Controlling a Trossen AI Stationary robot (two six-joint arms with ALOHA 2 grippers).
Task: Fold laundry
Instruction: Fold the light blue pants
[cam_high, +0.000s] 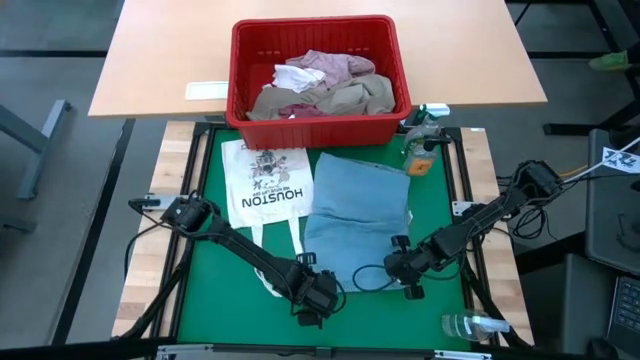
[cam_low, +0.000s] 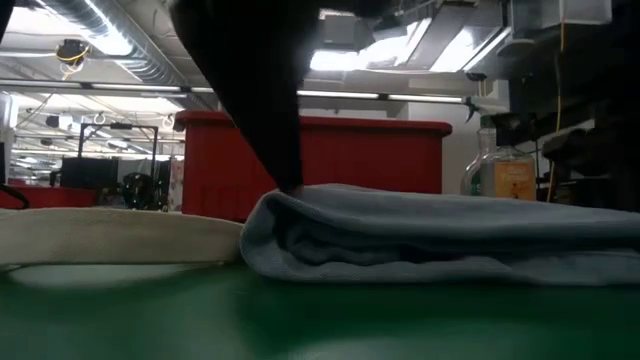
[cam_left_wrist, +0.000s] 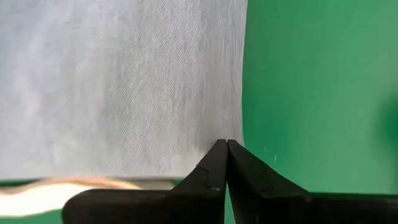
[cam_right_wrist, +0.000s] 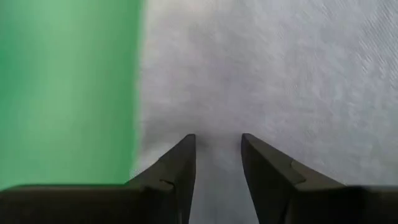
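The light blue jeans (cam_high: 355, 215) lie folded flat on the green mat (cam_high: 220, 300) in the middle of the table. My left gripper (cam_high: 318, 292) is shut, and its tips (cam_left_wrist: 227, 144) are at the jeans' near left corner. In the low view it comes down as a dark finger (cam_low: 285, 170) onto the fold's top. My right gripper (cam_high: 402, 268) stands open over the jeans (cam_right_wrist: 280, 68), just inside their near right edge, and pale cloth shows between its fingers. More garments fill the red basket (cam_high: 318, 70). My left gripper's shut fingertips come down from above, slanting, onto the jeans' top layer at the near left corner (cam_left_wrist: 235, 132). The jeans lie flat on the mat. My right gripper's fingers stand over the cloth; I cannot tell whether they touch it.
A white tote bag printed HOUSTON (cam_high: 265, 180) lies left of the jeans, its straps (cam_high: 270, 262) running toward my left arm. The basket stands on the far wooden table. An orange-labelled bottle (cam_high: 420, 150) is at the far right and a clear spray bottle (cam_high: 470, 325) at the near right.
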